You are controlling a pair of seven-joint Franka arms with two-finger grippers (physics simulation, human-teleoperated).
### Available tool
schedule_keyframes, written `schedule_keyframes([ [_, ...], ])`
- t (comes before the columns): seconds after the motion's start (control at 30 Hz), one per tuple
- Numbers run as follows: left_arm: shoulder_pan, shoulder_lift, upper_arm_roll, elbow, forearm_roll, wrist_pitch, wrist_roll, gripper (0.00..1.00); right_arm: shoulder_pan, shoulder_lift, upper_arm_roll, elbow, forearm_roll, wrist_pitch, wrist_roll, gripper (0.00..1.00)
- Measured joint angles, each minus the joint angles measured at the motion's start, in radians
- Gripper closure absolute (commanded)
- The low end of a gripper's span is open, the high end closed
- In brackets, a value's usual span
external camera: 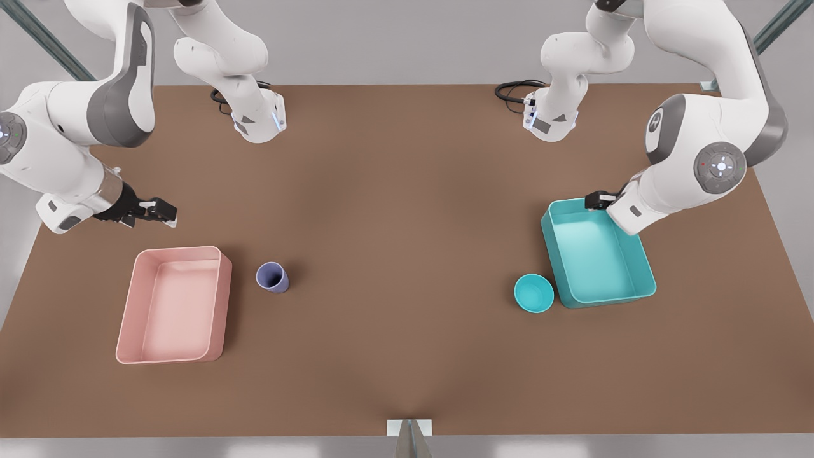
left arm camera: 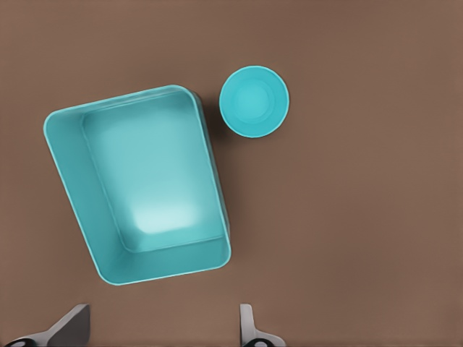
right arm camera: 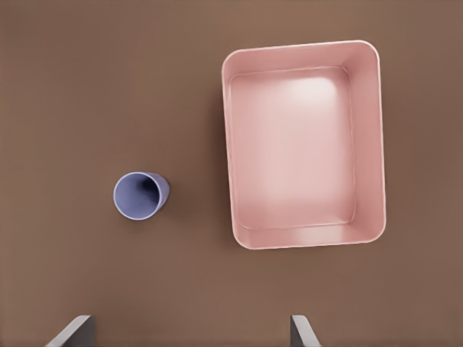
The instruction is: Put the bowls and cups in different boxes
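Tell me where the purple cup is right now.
The purple cup stands upright on the table, toward the front view's left, just right of the pink box and apart from it.

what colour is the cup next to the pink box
Lavender-purple, darker inside. The cup shows best in the right wrist view.
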Motion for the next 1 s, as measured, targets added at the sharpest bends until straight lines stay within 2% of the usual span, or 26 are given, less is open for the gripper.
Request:
schedule_keyframes([
  [0.1,-0.014,0.016,0.001,0.000,0.002,0.003,0.001,0.00,-0.004,0.002,0.000,0.000,0.000,0.000,0.003,0.00],
  [0.13,-0.066,0.067,0.018,0.026,0.013,0.006,0.002,0.00,-0.005,0.004,0.000,0.000,0.000,0.000,0.004,0.00],
  [0.2,-0.214,0.273,0.068,0.177,0.033,0.029,-0.007,0.00,-0.002,0.028,0.001,0.002,0.000,0.006,0.006,0.00],
  [0.27,-0.280,0.482,0.080,0.304,0.080,0.097,-0.025,0.00,0.030,0.083,0.001,0.007,0.003,0.026,0.008,0.00],
  [0.33,-0.309,0.576,0.089,0.339,0.127,0.179,-0.041,0.00,0.082,0.136,0.001,0.011,0.005,0.050,0.010,0.00],
  [0.5,-0.335,0.606,0.094,0.228,0.200,0.324,-0.076,0.00,0.171,0.270,0.002,-0.010,0.012,0.140,0.018,0.00],
  [0.67,-0.347,0.637,0.094,0.141,0.220,0.422,-0.101,0.00,0.169,0.323,0.001,-0.194,0.020,0.353,0.030,0.00],
  [0.87,-0.345,0.682,0.095,0.101,0.232,0.490,-0.125,0.01,0.164,0.385,0.001,-0.236,0.051,0.535,0.041,0.00],
  [0.9,-0.344,0.686,0.095,0.100,0.238,0.496,-0.128,0.20,0.164,0.389,0.001,-0.245,0.054,0.551,0.042,0.00],
  [0.97,-0.343,0.691,0.095,0.101,0.248,0.505,-0.135,0.50,0.165,0.390,0.001,-0.269,0.057,0.577,0.045,0.00],
  [1.0,-0.342,0.692,0.095,0.102,0.253,0.508,-0.139,0.57,0.169,0.390,0.001,-0.283,0.058,0.587,0.046,0.00],
])
